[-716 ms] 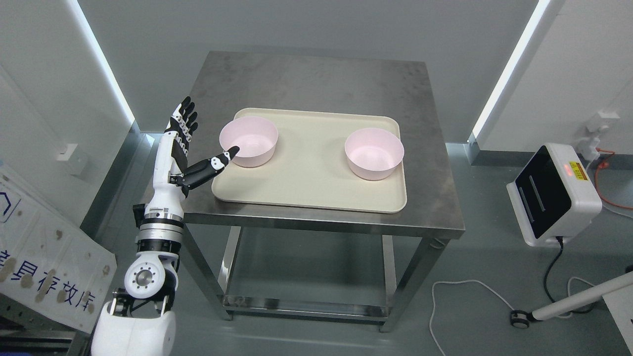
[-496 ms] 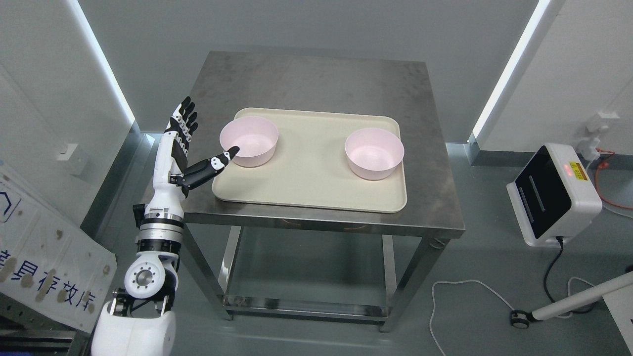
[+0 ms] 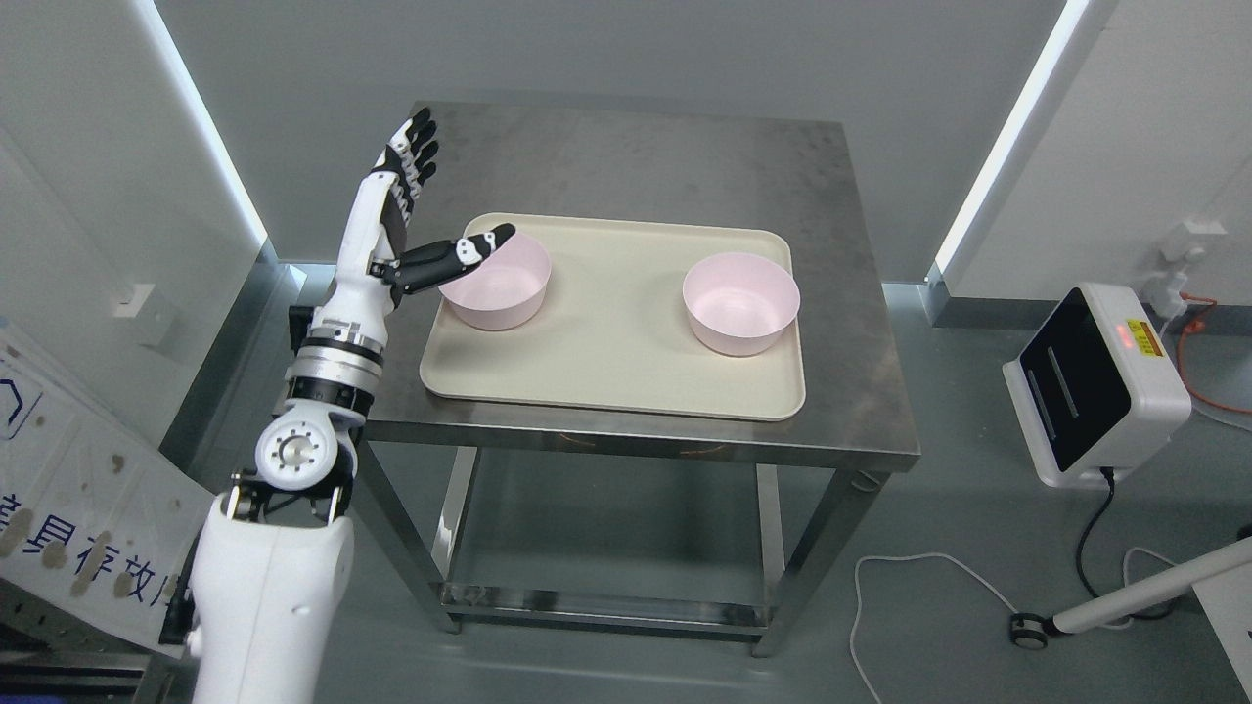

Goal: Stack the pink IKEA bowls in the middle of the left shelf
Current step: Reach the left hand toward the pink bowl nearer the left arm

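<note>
Two pink bowls stand upright on a beige tray (image 3: pixel 606 381) on a steel table. The left bowl (image 3: pixel 501 288) is at the tray's far left; the right bowl (image 3: pixel 740 303) is near its right edge. My left hand (image 3: pixel 430 210) is raised just left of the left bowl, open, with four fingers pointing up and the thumb (image 3: pixel 469 251) stretched across that bowl's far-left rim. It holds nothing. The thumb hides part of the rim. The right arm does not show.
The steel table (image 3: pixel 626 156) has bare surface behind the tray. A white device with a dark screen (image 3: pixel 1091 386) stands on the floor at the right, with cables around it. A printed board (image 3: pixel 68 508) leans at the lower left.
My left arm has lifted and moved forward and to the right. The hand went from beside the tray's left edge to up over the left bowl's rim. Both bowls stayed put.
</note>
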